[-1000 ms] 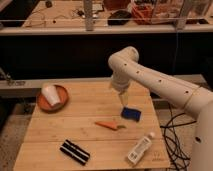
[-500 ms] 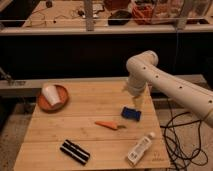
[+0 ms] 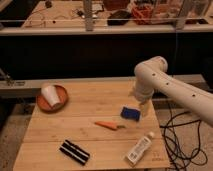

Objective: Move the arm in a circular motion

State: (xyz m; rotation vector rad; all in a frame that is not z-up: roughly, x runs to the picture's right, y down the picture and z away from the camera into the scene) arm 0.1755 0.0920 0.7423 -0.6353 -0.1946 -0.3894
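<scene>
The thick glossy white arm with small dark dots reaches in from the right over the wooden table. Its bulbous elbow is high at the table's right rear. From there a segment drops to the pale tip, the gripper, which hangs well above the right edge of the table, right of a blue object. The gripper holds nothing that I can see.
An orange carrot lies mid-table. A white bottle lies at the front right, a black ridged object at the front left. A red-brown bowl with a white cup stands at the rear left. Black cables hang right of the table.
The arm has swung steadily to the right: the elbow went from above the table's middle to its right rear, and the tip moved from left of the blue object to its right.
</scene>
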